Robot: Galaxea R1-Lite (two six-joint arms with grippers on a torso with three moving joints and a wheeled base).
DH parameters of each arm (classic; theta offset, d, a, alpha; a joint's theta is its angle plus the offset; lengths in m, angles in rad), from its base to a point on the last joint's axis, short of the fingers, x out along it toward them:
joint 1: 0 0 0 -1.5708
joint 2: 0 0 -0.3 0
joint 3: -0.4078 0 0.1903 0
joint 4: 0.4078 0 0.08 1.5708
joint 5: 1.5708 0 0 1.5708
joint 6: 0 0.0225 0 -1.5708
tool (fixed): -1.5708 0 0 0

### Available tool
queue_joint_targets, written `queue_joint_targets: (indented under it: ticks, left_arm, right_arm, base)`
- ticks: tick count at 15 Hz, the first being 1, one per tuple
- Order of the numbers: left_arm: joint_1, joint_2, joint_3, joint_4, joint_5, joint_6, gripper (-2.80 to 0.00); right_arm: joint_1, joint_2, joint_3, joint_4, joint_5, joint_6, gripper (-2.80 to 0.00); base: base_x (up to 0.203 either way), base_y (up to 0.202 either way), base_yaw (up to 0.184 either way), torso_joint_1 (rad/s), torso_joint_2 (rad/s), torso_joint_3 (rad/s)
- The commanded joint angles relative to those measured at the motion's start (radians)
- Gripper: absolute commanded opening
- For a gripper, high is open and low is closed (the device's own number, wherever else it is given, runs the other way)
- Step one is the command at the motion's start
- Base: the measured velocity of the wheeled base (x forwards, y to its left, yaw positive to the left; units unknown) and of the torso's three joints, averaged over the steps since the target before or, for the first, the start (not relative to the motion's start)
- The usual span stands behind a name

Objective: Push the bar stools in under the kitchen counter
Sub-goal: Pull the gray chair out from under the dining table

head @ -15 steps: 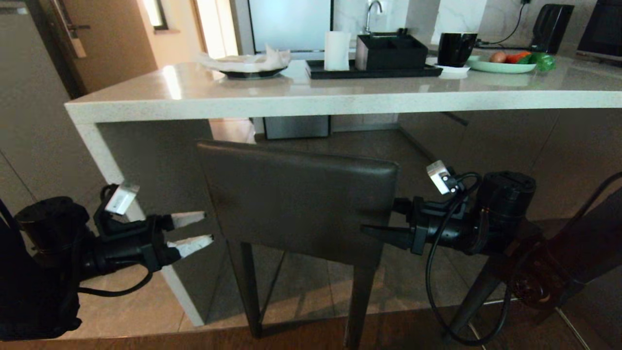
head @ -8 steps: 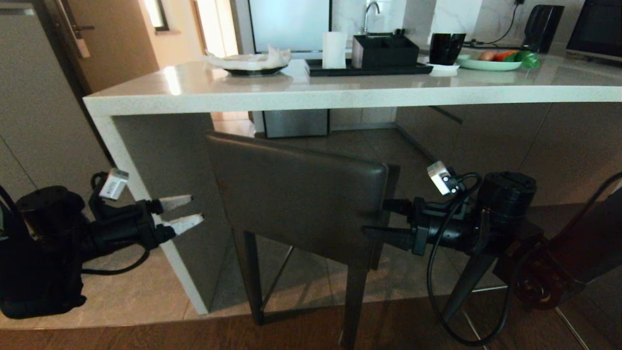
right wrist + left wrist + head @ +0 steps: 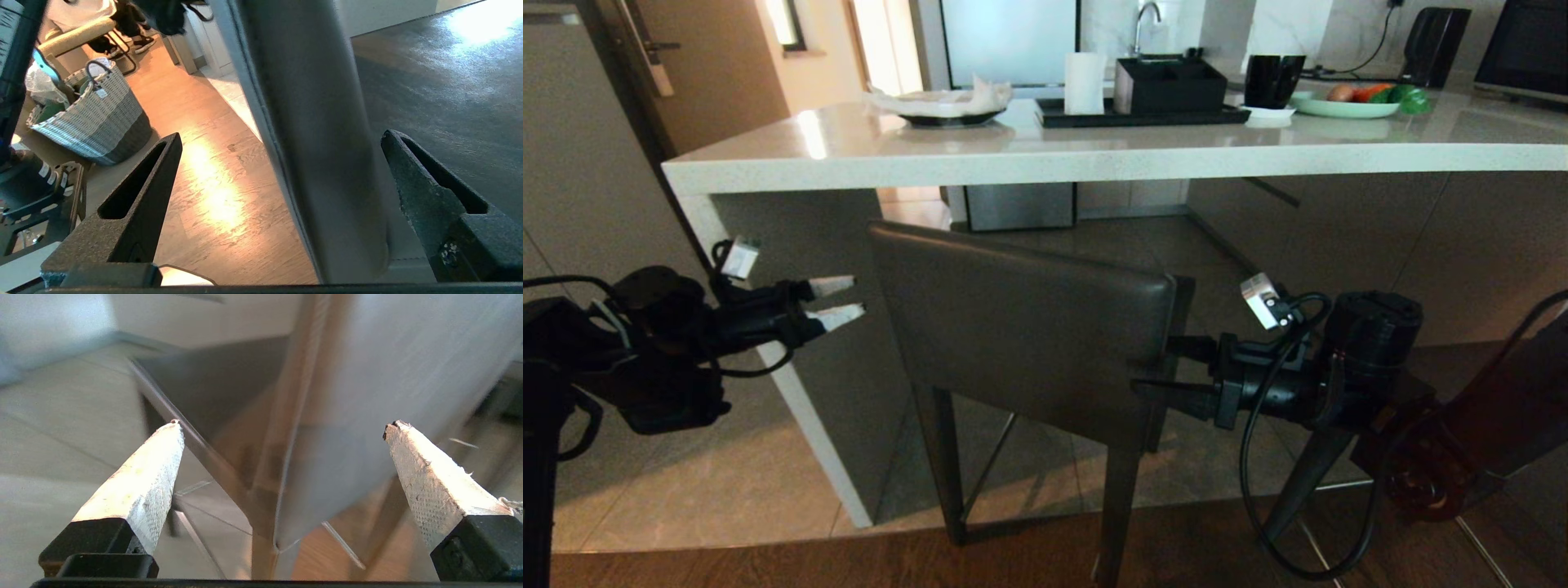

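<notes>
Under the kitchen counter [image 3: 1013,159] edge you see one bar stool [image 3: 1021,327], backrest facing you, its long edge running along the counter above pale floor tiles [image 3: 686,498]. Your right gripper [image 3: 1168,371] straddles the backrest's right end, jaws wide, gripping nothing. Your left gripper [image 3: 845,300] hangs beside its left end, spread and empty.

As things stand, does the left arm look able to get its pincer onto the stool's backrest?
Probably yes. The left pincer is open, level with the bar stool's backrest and just off its near edge, with only open air between them; the counter's white side panel lies behind, not across the path.
</notes>
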Motion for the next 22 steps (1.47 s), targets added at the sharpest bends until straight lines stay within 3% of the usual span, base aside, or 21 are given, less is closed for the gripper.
queue_joint_targets:
  ticks: [1, 4, 7, 11, 16, 19, 22]
  left_arm:
    - [-0.032, 0.087, -0.058, -0.009, -0.058, -0.03, 0.0]
    - [-0.087, 0.103, -0.078, -0.009, -0.074, -0.048, 0.0]
    - [-0.146, 0.157, -0.178, -0.009, -0.069, -0.081, 0.0]
    - [-0.153, 0.106, -0.152, -0.009, -0.069, -0.081, 0.0]
    - [-0.168, -0.066, 0.134, -0.009, -0.071, -0.035, 0.0]
    - [-0.2, -0.164, 0.326, -0.009, -0.073, 0.036, 0.0]
    - [-0.251, -0.238, 0.447, -0.009, -0.074, 0.086, 0.0]
  right_arm:
    - [0.003, 0.009, -0.002, -0.009, 0.004, 0.001, 0.0]
    - [0.003, 0.006, 0.0, -0.008, 0.004, 0.001, 0.0]
    - [0.004, 0.001, 0.003, -0.008, 0.004, 0.001, 0.0]
    - [0.012, 0.022, 0.001, -0.009, 0.003, 0.0, 0.0]
    - [0.016, 0.026, 0.001, -0.011, -0.036, 0.001, 0.0]
    - [0.018, 0.036, 0.001, -0.051, -0.064, 0.003, 0.0]
    - [0.02, 0.029, 0.009, -0.054, -0.066, 0.007, 0.0]
  base:
    - [0.0, 0.0, 0.0, 0.0, 0.0, 0.0]
    - [0.0, 0.0, 0.0, 0.0, 0.0, 0.0]
    - [0.0, 0.0, 0.0, 0.0, 0.0, 0.0]
    - [0.0, 0.0, 0.0, 0.0, 0.0, 0.0]
    - [0.0, 0.0, 0.0, 0.0, 0.0, 0.0]
    - [0.0, 0.0, 0.0, 0.0, 0.0, 0.0]
    - [0.0, 0.0, 0.0, 0.0, 0.0, 0.0]
